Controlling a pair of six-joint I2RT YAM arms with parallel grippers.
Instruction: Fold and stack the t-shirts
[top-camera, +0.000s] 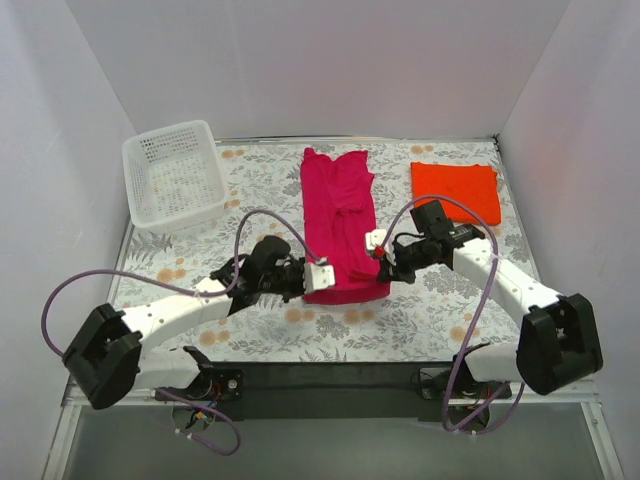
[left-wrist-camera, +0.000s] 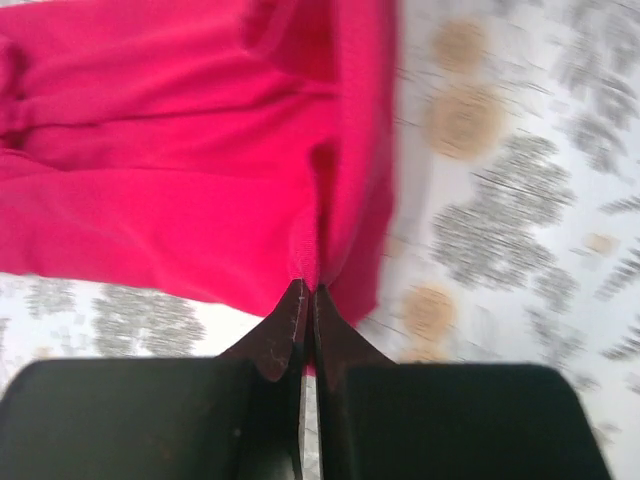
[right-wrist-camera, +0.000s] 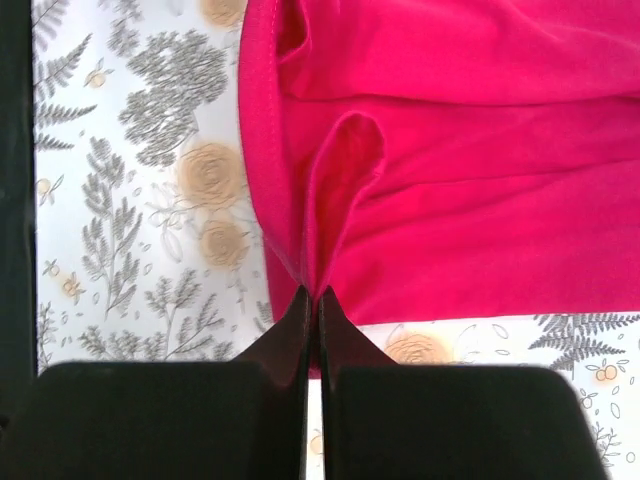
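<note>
Your left gripper (top-camera: 322, 277) and right gripper (top-camera: 378, 252) each clamp a near corner of the magenta shirt (top-camera: 340, 210). The orange shirt (top-camera: 455, 190) lies beside it on the right, and the white basket (top-camera: 165, 133) sits far left.

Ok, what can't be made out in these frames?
Left wrist view: how much cloth the left gripper pinches, hidden between its fingers; tablecloth blurred.
Right wrist view: same for the right gripper.
Top view: near corners of the magenta t-shirt, covered by both grippers.
Top view: orange t-shirt, layers too small.
</note>
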